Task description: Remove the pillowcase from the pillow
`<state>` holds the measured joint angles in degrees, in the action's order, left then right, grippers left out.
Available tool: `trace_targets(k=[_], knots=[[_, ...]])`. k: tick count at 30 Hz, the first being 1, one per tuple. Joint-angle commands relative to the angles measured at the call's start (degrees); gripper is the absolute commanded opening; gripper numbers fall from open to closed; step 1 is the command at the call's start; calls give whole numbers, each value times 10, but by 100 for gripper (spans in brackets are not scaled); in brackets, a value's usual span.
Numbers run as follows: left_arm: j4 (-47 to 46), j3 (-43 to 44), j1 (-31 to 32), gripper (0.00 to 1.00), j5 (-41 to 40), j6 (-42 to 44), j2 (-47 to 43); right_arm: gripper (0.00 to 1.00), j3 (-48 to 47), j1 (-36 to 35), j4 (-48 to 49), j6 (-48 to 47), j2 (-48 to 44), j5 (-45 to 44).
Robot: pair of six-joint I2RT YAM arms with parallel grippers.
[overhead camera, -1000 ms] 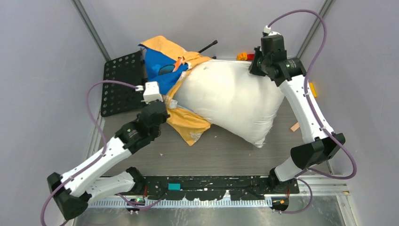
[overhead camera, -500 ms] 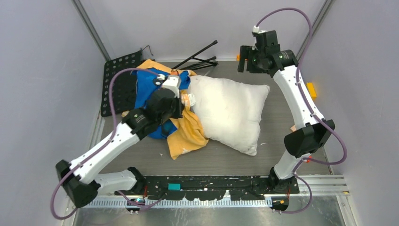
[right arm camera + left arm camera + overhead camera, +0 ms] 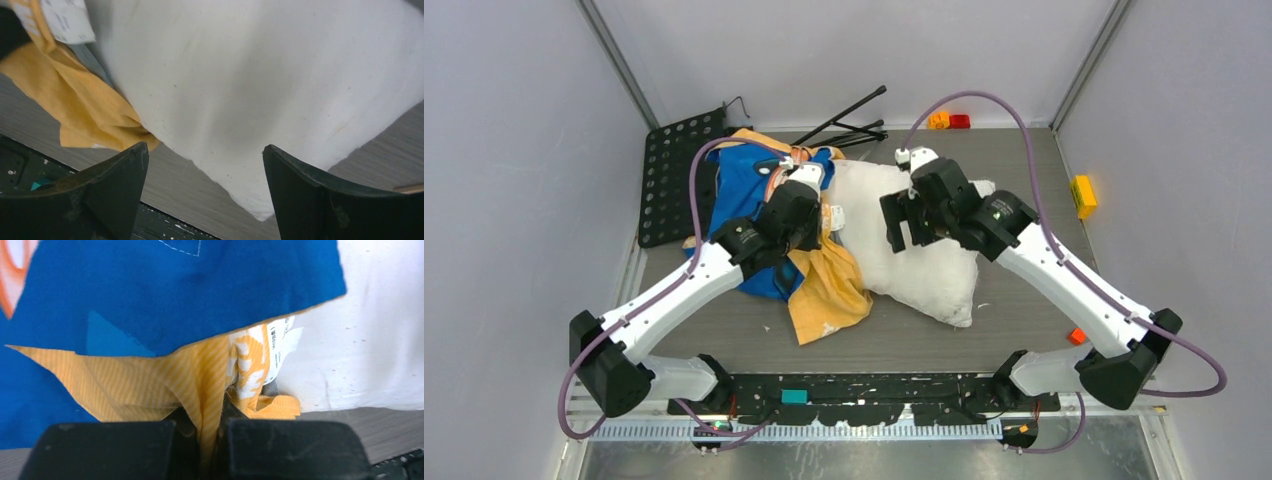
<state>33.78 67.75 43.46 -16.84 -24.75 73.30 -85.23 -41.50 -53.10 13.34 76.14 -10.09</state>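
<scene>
On my left wrist view the left pincer (image 3: 210,415) is clamped on a fold of the pillowcase (image 3: 175,290), gripping its orange-yellow reverse; the fingertips are buried in the cloth. A white label (image 3: 282,347) hangs beside the pinch, its print too small to read. The pillow (image 3: 924,270) lies mid-bench (image 3: 904,335), its left end hidden under cloth and arm, so I cannot tell whether any of it sits inside the case. The right pincer (image 3: 205,155) gapes wide above the pillow, holding nothing; I cannot make out whether it touches it.
</scene>
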Motion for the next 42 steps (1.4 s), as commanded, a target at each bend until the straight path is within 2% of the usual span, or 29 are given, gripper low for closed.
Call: trace_targets(k=[1, 5, 10, 11, 12, 13, 14, 16, 17, 21, 24, 27, 31, 32, 33, 34, 36, 37, 38, 40, 42], knots=[[42, 31, 0, 3, -65, 34, -34, 89, 82, -15, 27, 43, -36, -50], [62, 30, 0, 2, -105, 41, -41, 89, 178, -16, 65, 73, -48, -80], [52, 5, 0, 0, -124, 19, -47, 90, 231, -10, 120, 96, -3, -143], [46, -2, 0, 0, -125, 15, -49, 87, 237, -5, 130, 103, 4, -147], [42, -10, 0, 0, -130, 12, -51, 79, 245, 3, 143, 109, 6, -150], [40, -15, 0, 0, -137, 10, -53, 66, 254, 13, 155, 115, 4, -149], [41, -18, -2, 0, -150, 8, -54, 49, 263, 26, 167, 120, -4, -147], [48, -20, -11, 0, -172, 4, -58, 8, 277, 57, 183, 130, -35, -146], [52, -21, -22, 0, -170, -8, -62, 3, 283, 75, 189, 133, -54, -144], [41, -38, -122, 0, -97, -43, -99, 0, 297, 177, 193, 143, -139, -139], [38, -37, -189, 0, -97, -42, -120, 0, 300, 224, 194, 147, -190, -138], [30, -20, -206, 0, -97, -24, -121, 0, 296, 225, 196, 150, -207, -83], [16, 11, -206, 1, -20, -10, -81, 0, 276, 226, 193, 162, -186, -5], [21, 26, -206, 6, -1, -9, -67, 0, 275, 226, 198, 166, -184, 4], [29, 42, -206, 18, 24, -4, -54, 0, 273, 225, 204, 171, -184, 12], [42, 59, -204, 40, 54, -2, -42, 0, 271, 225, 209, 177, -183, 20], [84, 95, -194, 74, 97, -23, -29, 0, 264, 225, 218, 190, -179, 41], [103, 110, -183, 88, 116, -32, -27, 0, 259, 225, 222, 195, -175, 54], [122, 122, -169, 97, 132, -43, -27, 0, 254, 224, 225, 200, -170, 67], [148, 133, -118, 100, 134, -66, -34, 0, 244, 221, 230, 207, -160, 82], [158, 125, -46, 100, 104, -95, -52, 0, 236, 217, 234, 209, -152, 85]])
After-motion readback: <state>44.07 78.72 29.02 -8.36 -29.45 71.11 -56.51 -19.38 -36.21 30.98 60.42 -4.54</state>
